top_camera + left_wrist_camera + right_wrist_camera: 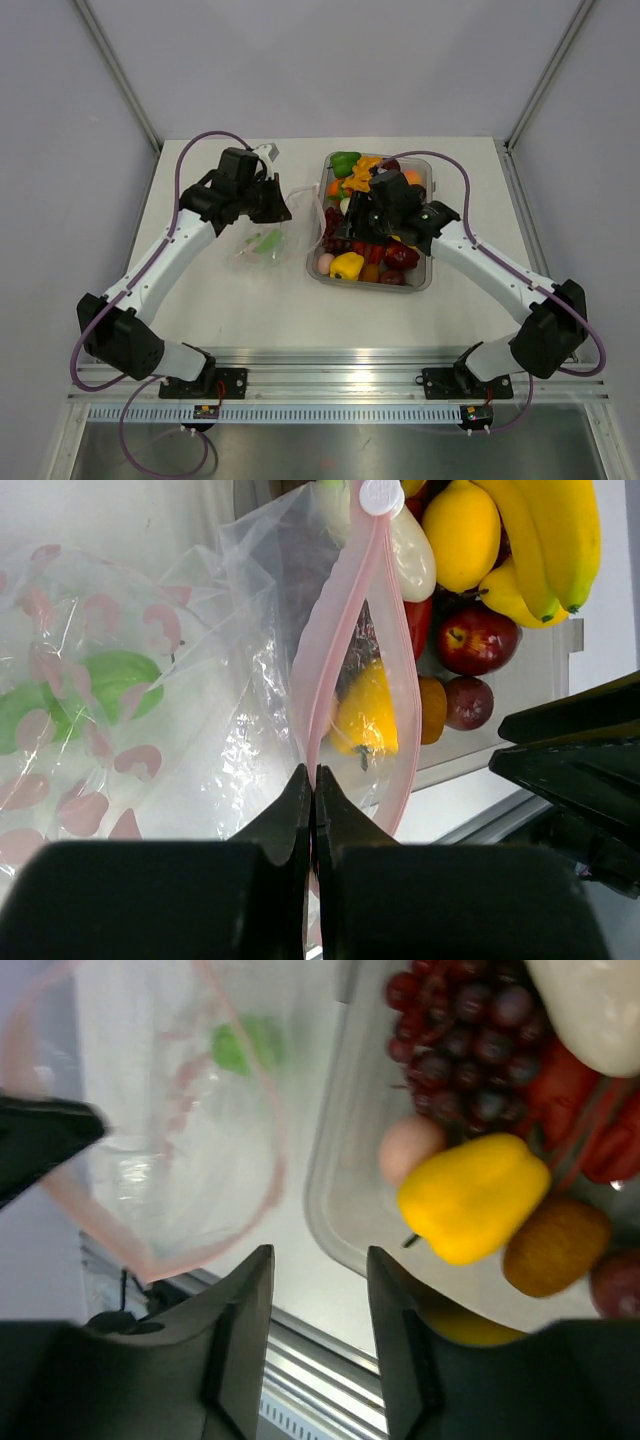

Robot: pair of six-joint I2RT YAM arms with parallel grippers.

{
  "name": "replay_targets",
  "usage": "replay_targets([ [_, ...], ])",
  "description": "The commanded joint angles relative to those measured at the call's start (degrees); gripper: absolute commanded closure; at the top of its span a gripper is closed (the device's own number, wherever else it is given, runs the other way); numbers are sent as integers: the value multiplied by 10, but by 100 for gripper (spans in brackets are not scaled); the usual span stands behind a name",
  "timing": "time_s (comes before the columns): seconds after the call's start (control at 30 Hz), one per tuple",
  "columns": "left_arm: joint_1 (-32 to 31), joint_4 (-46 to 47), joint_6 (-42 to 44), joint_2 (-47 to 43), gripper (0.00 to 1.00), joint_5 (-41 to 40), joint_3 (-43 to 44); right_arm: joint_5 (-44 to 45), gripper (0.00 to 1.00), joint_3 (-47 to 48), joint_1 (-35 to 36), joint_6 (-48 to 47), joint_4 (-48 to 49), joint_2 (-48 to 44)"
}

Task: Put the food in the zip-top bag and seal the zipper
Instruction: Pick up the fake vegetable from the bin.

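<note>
The white tabletop (260, 310) carries everything, fenced by pale walls and a metal rail at the near edge. On its right half sits a grey translucent tray (420, 284), rectangular with rounded corners, heaped with the food (375, 255): glossy plastic pieces, among them a yellow pepper (475, 1195), a cluster of dark purple grapes (465, 1050), bananas (545, 540), a lemon (462, 530) and a red apple (475, 638). Just left of the tray lies the zip-top bag (262, 243), clear crinkly film with pink blotches, and a green piece (110, 680) shows through it. Its mouth faces the tray and gapes in a loop, rimmed by the zipper (345, 630), a thin pinkish strip. The left gripper (313, 790) is at that rim, its black jaws clenched on the zipper strip. The right gripper (318, 1255) hangs over the tray's near-left corner, between the bag mouth and the yellow pepper, its jaws spread with nothing between them.
</note>
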Motion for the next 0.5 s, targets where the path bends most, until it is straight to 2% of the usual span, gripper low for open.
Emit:
replay_targets([
  [0.0,5,-6,6,1,100,-34,37,88,40,-32,2,-44,-55,-23],
  [0.03,7,-8,8,-1,100,-37,39,92,28,-50,2,-46,-57,-25],
  [0.17,10,-4,7,2,100,-30,37,95,9,-71,2,-35,-46,-13],
  [0.27,10,12,-4,1,100,-12,25,90,3,-67,1,-27,-33,23],
  [0.47,10,9,0,-2,100,-11,17,69,0,-47,5,-34,-1,83],
])
